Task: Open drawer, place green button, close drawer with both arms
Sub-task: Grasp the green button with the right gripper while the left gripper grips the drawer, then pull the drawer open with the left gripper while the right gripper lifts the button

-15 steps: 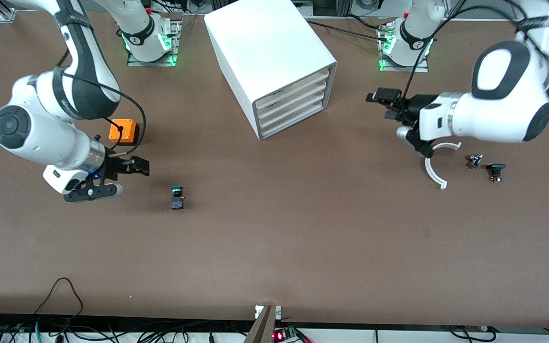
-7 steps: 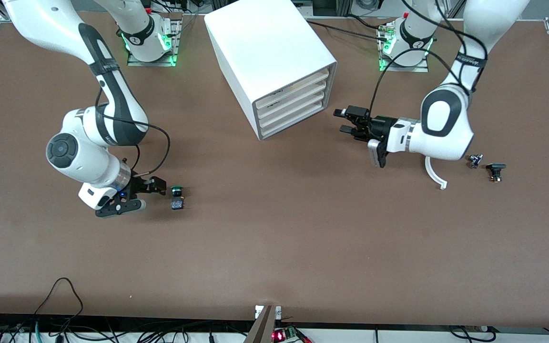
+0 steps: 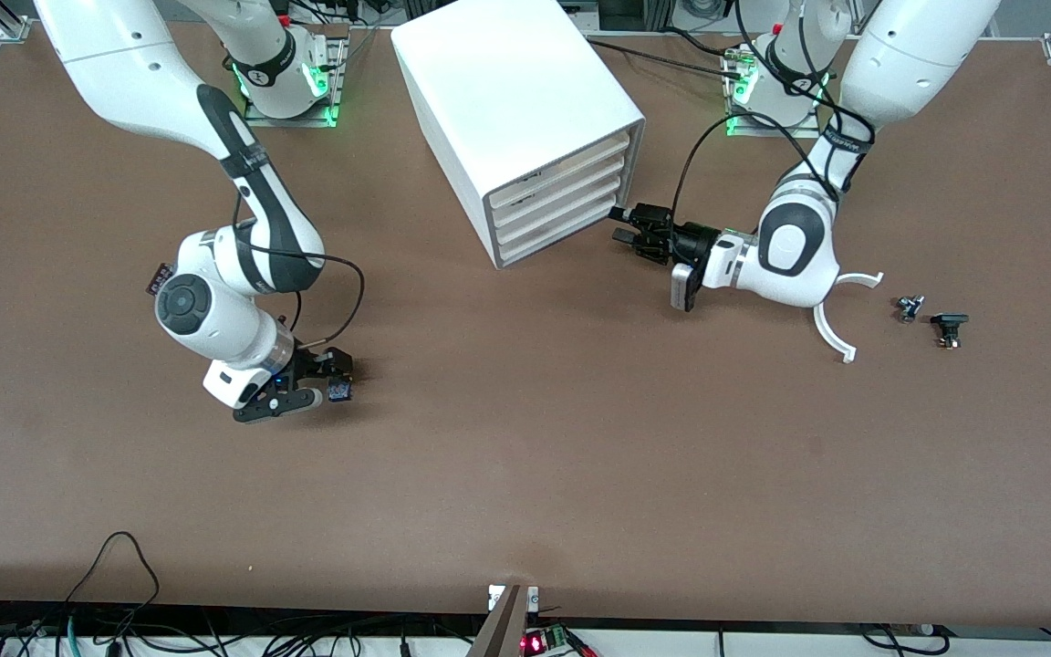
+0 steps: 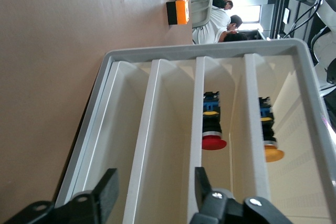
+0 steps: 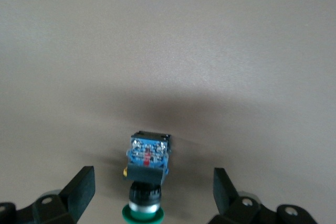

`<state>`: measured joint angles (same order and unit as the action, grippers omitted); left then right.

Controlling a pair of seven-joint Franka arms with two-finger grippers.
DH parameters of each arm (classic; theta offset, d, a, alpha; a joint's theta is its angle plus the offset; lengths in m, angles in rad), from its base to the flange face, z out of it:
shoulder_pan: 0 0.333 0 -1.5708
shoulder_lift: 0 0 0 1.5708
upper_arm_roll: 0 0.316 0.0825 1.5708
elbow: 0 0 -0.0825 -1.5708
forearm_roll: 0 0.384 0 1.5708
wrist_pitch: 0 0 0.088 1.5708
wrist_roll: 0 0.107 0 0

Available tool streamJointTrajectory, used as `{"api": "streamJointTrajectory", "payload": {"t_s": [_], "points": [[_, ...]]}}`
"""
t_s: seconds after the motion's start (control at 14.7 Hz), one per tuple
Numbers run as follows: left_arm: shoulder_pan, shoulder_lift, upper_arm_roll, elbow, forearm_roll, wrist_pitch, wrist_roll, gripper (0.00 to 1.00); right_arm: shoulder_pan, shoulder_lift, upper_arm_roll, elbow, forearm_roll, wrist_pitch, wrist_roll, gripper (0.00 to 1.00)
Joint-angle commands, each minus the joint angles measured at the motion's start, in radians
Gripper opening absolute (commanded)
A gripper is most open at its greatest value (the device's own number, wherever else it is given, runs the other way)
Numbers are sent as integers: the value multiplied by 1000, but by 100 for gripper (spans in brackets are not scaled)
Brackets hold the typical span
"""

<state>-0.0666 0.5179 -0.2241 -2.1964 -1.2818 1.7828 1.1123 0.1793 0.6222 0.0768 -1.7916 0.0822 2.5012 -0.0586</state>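
The button (image 5: 148,153) lies on its side on the table, green cap (image 5: 143,214) toward the wrist camera. My right gripper (image 5: 152,192) is open and low, with a finger on each side of the button and not touching it. In the front view the right gripper (image 3: 327,380) partly covers the button (image 3: 339,391). The white cabinet (image 3: 507,82) has its lowest drawer (image 3: 562,228) shut. My left gripper (image 3: 619,226) is open, right in front of the second drawer from the bottom. In the left wrist view the left gripper (image 4: 155,192) faces the drawer fronts, with the lowest drawer (image 4: 131,145) next to the table.
A red-capped button (image 4: 212,141) and a yellow-capped one (image 4: 273,153) sit in upper drawers. An orange cube (image 4: 181,11) lies past the cabinet toward the right arm's end. A white curved piece (image 3: 831,328) and two small dark parts (image 3: 909,307) (image 3: 948,327) lie near the left arm.
My right gripper has swung in and down to straddle the button. My left gripper has moved toward the cabinet and now faces the second drawer from the bottom.
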Motion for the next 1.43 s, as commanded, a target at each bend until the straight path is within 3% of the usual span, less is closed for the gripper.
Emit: {"api": "streamJointTrajectory", "payload": {"t_s": [0.0,0.27,0.41,0.68,0.75,0.82,0.88,0.95,1.02,1.16,1.36], "points": [[-19,24,-1,-23,-50,9,69,65,19,25,-3,1,19,50,-12,99],[-29,40,-17,-80,-65,9,92,65,23,56,-3,-3,19,97,-24,89],[-33,44,-26,-98,-85,10,115,65,23,57,-3,-9,19,99,-24,74],[-70,73,-29,-131,-155,32,182,54,25,56,-3,-9,19,97,-20,41],[-75,74,-29,-132,-159,38,184,50,25,56,-3,-9,19,97,-15,32],[-81,73,-29,-135,-159,38,184,36,29,54,-3,-9,19,96,-12,24],[-78,73,-29,-135,-159,38,184,9,32,53,-3,-8,19,94,-9,15],[-81,74,-29,-135,-159,38,184,0,32,48,-3,-8,19,93,-7,6],[-81,74,-29,-135,-159,38,182,0,32,36,-3,-6,21,91,9,0],[-69,68,-27,-134,-157,35,172,0,55,1,7,3,19,62,148,0],[-42,65,-21,-118,-145,32,144,0,85,-10,8,96,16,-121,394,0]]}}
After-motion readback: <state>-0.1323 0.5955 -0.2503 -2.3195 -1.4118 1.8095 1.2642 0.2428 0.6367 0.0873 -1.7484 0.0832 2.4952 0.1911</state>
